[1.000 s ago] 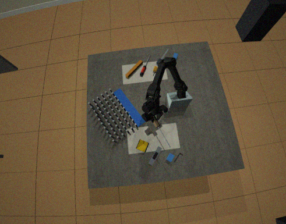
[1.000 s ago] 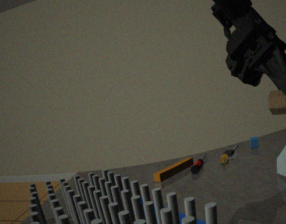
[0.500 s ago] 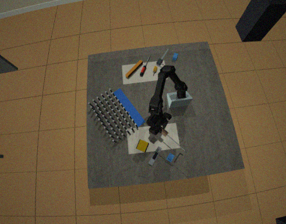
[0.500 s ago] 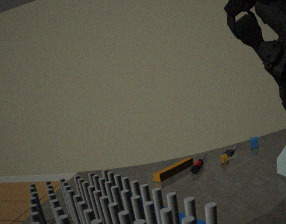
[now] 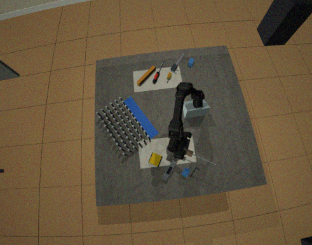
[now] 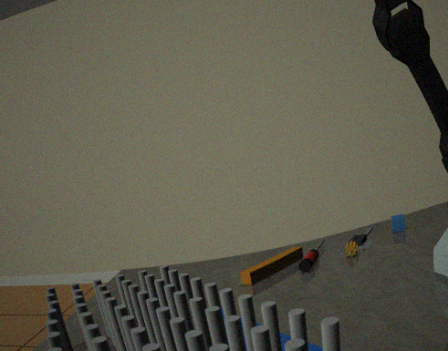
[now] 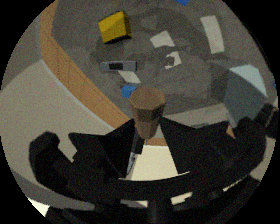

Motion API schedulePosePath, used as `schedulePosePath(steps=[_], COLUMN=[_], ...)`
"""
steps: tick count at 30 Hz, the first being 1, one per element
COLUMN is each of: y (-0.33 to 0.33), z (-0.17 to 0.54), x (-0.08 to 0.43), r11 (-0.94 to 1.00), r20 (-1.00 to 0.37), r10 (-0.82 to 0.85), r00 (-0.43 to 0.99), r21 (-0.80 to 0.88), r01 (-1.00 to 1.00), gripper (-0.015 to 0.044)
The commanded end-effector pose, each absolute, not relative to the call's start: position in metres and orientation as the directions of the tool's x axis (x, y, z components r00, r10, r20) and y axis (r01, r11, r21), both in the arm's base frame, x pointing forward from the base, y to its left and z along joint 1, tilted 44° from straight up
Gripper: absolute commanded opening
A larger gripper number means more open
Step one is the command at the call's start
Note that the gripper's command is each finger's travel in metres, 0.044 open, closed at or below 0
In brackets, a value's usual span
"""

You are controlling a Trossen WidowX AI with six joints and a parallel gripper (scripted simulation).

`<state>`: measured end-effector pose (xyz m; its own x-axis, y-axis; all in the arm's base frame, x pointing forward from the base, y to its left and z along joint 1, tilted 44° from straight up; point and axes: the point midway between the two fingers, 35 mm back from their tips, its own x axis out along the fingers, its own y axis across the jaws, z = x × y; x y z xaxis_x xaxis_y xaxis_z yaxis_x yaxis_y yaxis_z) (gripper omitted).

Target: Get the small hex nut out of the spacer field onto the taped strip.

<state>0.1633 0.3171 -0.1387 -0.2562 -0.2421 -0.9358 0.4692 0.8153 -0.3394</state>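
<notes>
Over near pale mat, gripper (image 5: pixel 185 154) (image 7: pixel 146 120) grips tool w/ brown handle (image 5: pixel 189 153) (image 7: pixel 147 107).

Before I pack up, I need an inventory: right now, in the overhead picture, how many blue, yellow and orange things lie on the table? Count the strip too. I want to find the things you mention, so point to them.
Blue: 3 (strip (image 5: pixel 141 118), two small blocks)
Yellow: 2 (large block (image 5: pixel 155 159), small piece (image 5: pixel 169 76))
Orange: 1 (bar (image 5: pixel 146 76))
Total: 6

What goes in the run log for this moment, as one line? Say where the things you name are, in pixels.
gripper (image 5: pixel 187 154) (image 7: pixel 146 120): shut on wooden-handled tool (image 5: pixel 189 153) (image 7: pixel 147 102) | tool: outside spacer field (image 5: pixel 124 126) (image 6: pixel 194 322) | blue strip (image 5: pixel 141 118) (image 6: pixel 287 339): nut not discernible
</notes>
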Motion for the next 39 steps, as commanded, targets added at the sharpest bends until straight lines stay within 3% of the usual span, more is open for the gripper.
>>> schedulePosePath(steps=[1, 39], y=[0.324, 0.302], z=[-0.153, -0.201], x=[0.149, 0.145], r11=[0.843, 0.859], r20=[-0.918, -0.903], r10=[-0.256, -0.274], r00=[-0.302, -0.330], r21=[-0.365, -0.384], r01=[0.395, 0.338], gripper=[0.0000, 0.0000])
